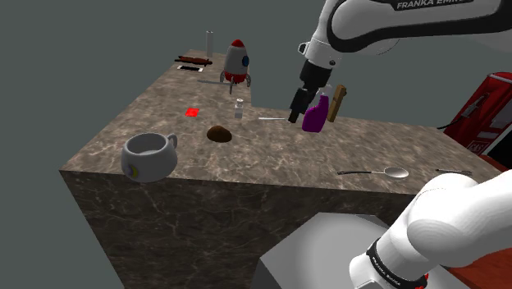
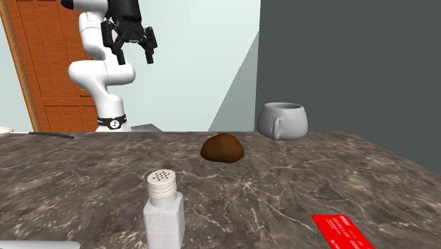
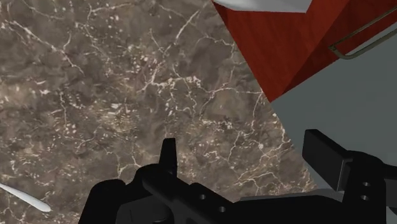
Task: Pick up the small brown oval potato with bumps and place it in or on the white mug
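the end effector [image 2: 133, 51] hangs above the marbled worktop [image 1: 328, 152] with its fingers spread, pinching nothing. the brown potato [image 1: 219, 133] lies on the worktop (well apart from it), near the white mug [image 1: 149, 156], not touching.

Counter [image 1: 369, 144]: potato [image 1: 219, 133], mug [image 1: 148, 156], perhaps card [image 2: 343, 232]

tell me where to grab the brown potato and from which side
Probably best to come straight down from above and close the gripper across the shorter axis of the potato. It lies as a low rounded mound on the marbled counter, with the shaker and mug standing clear of it.
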You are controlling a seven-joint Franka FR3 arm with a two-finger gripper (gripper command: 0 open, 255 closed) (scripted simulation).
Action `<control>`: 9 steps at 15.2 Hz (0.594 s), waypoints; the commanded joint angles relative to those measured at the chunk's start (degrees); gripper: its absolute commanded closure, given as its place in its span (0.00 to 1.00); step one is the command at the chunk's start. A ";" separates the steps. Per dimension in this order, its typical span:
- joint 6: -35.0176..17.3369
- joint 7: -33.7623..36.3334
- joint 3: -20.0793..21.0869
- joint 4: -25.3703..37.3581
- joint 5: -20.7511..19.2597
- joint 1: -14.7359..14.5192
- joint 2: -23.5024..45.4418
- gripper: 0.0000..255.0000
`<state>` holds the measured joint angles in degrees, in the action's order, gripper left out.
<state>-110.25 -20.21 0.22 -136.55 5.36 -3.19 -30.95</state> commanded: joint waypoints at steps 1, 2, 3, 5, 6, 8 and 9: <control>-3.89 -2.11 -0.38 0.11 0.56 -0.66 3.34 0.00; -5.68 -3.26 -0.64 0.54 0.86 -0.95 5.32 0.00; -7.42 -4.42 -0.88 1.07 1.20 -1.25 7.33 0.00; -10.68 -6.77 -1.35 2.39 2.00 -1.87 11.44 0.00; -12.21 -7.97 -1.56 3.18 2.45 -2.19 13.53 0.00; -15.02 -10.43 -1.90 5.03 3.49 -2.80 17.76 0.00; -16.31 -11.67 -2.05 6.08 4.06 -3.09 19.89 0.00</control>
<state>-125.29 -30.68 -1.74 -131.85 8.86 -5.93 -13.42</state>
